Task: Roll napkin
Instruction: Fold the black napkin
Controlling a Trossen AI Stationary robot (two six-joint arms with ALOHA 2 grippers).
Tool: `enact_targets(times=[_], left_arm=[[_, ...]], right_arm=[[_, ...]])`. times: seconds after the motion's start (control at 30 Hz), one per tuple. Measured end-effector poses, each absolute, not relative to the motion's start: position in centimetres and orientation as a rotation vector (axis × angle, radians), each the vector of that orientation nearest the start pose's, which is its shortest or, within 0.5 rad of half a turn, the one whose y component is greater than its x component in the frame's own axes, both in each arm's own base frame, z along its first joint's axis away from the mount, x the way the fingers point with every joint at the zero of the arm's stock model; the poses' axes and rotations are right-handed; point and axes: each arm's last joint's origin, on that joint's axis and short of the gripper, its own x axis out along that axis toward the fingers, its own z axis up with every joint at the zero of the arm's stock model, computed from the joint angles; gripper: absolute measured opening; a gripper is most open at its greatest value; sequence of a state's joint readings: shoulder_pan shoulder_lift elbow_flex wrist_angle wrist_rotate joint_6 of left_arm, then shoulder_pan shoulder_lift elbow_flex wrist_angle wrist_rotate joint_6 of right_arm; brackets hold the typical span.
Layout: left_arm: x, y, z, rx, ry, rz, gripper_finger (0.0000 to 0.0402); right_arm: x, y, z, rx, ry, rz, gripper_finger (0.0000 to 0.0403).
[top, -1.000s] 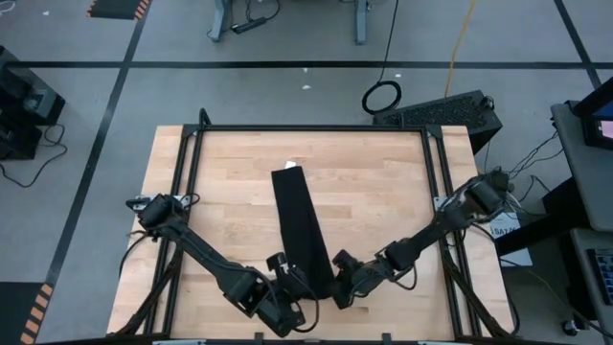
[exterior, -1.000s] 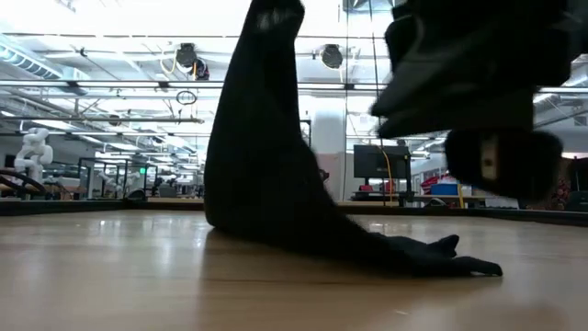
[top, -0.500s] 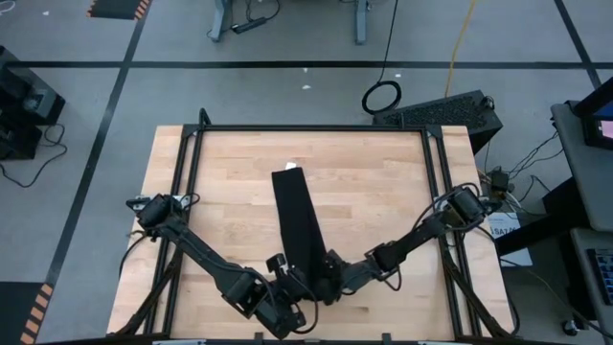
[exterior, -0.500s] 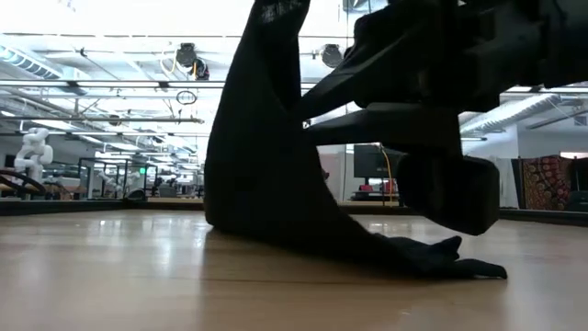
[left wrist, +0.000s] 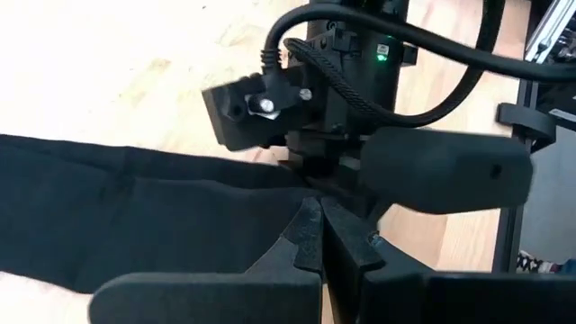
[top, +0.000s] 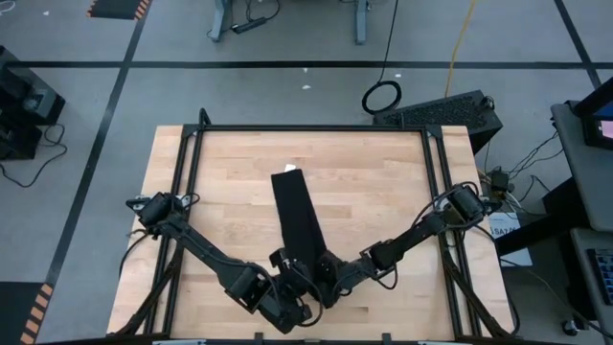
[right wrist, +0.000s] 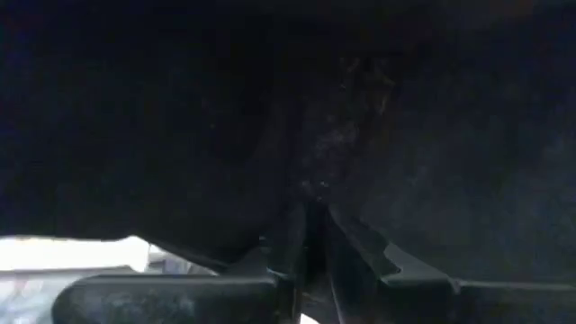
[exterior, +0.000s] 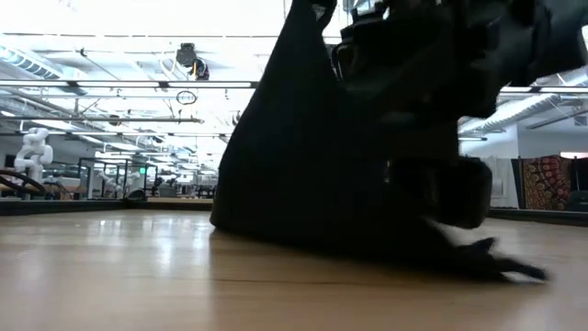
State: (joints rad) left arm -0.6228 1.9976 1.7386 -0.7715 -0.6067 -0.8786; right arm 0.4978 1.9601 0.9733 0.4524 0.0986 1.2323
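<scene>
The black napkin point(top: 295, 216) lies as a long narrow strip down the middle of the wooden table point(top: 383, 192). Its far end, with a small white tag point(top: 290, 168), rests flat on the wood. Its near end is raised, and in the low view the cloth point(exterior: 294, 165) slopes down from there to the table. My left gripper point(top: 290, 280) and my right gripper point(top: 321, 276) sit side by side at that near end, both shut, but only the left one holds the cloth. My right gripper's body point(left wrist: 342, 108) faces my left gripper's own view. My left gripper pinches the napkin's near end point(left wrist: 270, 211) between its two shut fingers, coming from the table's near left side. The cloth's near end is lifted off the wood. My right gripper is shut and only presses against the same near end point(right wrist: 315, 171) from the table's right side. Black cloth fills its view.
A black metal frame point(top: 287, 128) runs around the table's edges. Bare wood lies to the left point(top: 211, 211) and right point(top: 383, 211) of the napkin. The two arms cross the table's near corners and meet at the near middle.
My right gripper has moved toward the table's left, in to the napkin's near end beside my left gripper. The napkin's raised near end has shifted toward the far edge, and the strip lying on the table looks shorter. The far end with the tag has stayed put.
</scene>
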Motion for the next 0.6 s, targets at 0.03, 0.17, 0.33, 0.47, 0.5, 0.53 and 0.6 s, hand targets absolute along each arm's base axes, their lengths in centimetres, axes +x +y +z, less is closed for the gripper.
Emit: enact_targets(times=[0.03,0.17,0.33,0.47,0.5,0.53,0.6], left_arm=[[35.7,-23.7,26.1,-0.236,0.757,0.339,0.0000],[35.6,-24.0,26.1,-0.234,0.759,0.332,0.0000],[35.5,-24.1,26.1,-0.238,0.757,0.328,0.0000],[35.5,-24.2,26.0,-0.269,0.758,0.331,0.0000],[35.5,-24.2,25.7,-0.300,0.761,0.341,0.0000],[35.4,-24.2,25.4,-0.339,0.763,0.356,0.0002],[35.0,-24.5,24.4,-0.426,0.755,0.391,0.0010]], right_arm=[[34.2,18.3,12.9,1.022,0.690,0.036,0.0036],[33.5,19.3,13.1,0.987,0.715,0.061,0.0036],[33.1,19.8,13.0,0.937,0.729,0.083,0.0036],[33.1,19.4,12.8,0.925,0.748,0.067,0.0036],[33.1,19.3,12.7,0.922,0.759,0.062,0.0036],[33.1,19.3,12.7,0.924,0.769,0.068,0.0036],[33.1,19.3,12.7,0.931,0.783,0.081,0.0036]])
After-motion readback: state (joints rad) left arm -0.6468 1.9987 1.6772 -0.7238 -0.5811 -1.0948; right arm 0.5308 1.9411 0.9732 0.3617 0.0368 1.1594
